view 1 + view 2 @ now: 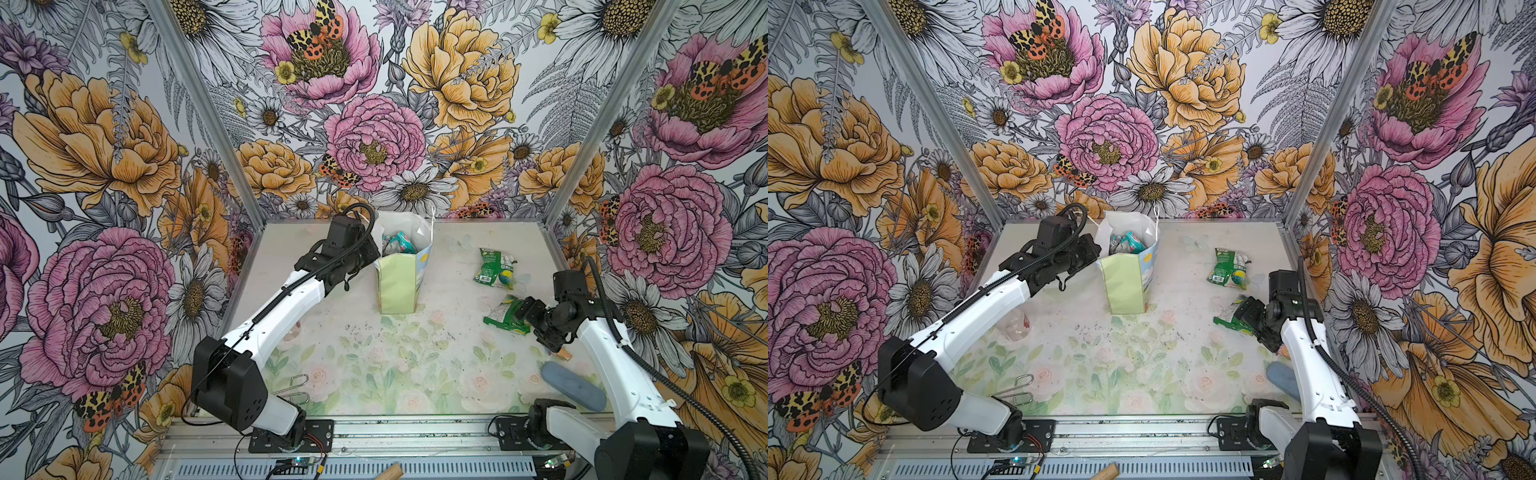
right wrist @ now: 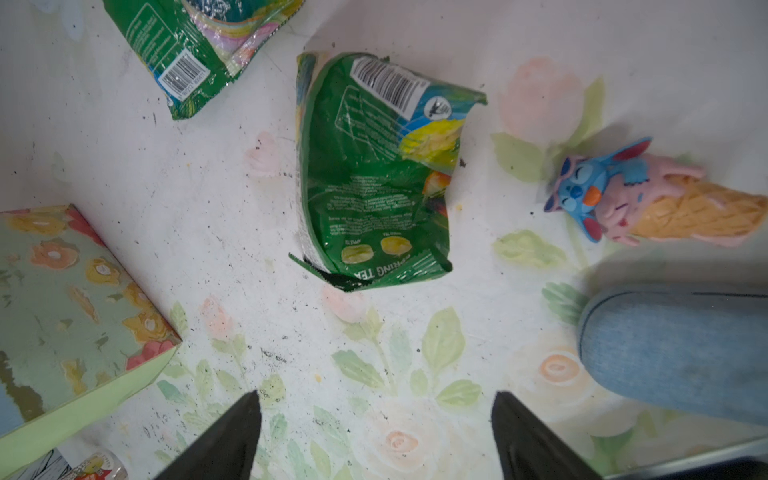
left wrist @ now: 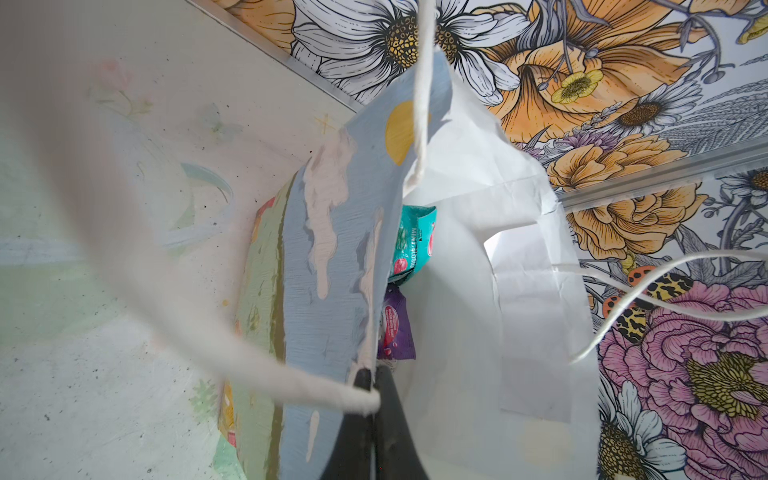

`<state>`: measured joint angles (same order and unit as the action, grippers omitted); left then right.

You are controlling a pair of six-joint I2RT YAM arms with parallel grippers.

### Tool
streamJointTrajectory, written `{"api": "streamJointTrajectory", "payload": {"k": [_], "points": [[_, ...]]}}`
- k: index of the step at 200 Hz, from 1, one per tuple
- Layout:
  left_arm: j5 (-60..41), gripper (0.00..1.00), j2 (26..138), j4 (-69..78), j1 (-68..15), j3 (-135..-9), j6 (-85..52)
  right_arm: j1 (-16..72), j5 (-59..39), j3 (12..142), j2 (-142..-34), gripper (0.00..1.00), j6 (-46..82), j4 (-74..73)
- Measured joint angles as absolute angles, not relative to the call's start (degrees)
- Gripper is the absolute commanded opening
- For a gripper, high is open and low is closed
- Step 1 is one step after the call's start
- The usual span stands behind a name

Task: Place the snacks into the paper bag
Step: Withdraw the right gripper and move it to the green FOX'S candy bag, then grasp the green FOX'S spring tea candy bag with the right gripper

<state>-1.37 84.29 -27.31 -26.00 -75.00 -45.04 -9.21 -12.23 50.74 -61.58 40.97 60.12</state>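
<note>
Floral-printed table (image 1: 374, 353), matte and crumb-speckled. Left arm reaches toward the far edge, left gripper (image 3: 372, 384) pinched tight on the rim of the stiff paper bag (image 1: 397, 286). The bag stands upright, mouth up, teal packet (image 1: 401, 243) inside. Near the right edge, two crinkly foil packets lie flat: far green packet (image 1: 494, 268) and near green packet (image 2: 374, 174). The bent right arm's right gripper (image 2: 376, 436) hovers over the near one, jaws spread wide.

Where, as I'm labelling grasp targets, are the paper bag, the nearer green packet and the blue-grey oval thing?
paper bag (image 1: 397, 286): a top view, pale green front side.
nearer green packet (image 2: 374, 174): right wrist view, middle of its printed face.
blue-grey oval thing (image 1: 571, 384): a top view, its middle.
</note>
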Motion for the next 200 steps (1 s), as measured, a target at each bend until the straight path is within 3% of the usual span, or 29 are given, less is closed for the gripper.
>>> {"api": "streamJointTrajectory", "payload": {"k": [200], "points": [[-1.37, 0.0, 84.29, -27.14, -25.96, -75.0, -45.06, -17.56, -17.87, 45.17, -67.4, 0.91, 39.7, 50.41]]}}
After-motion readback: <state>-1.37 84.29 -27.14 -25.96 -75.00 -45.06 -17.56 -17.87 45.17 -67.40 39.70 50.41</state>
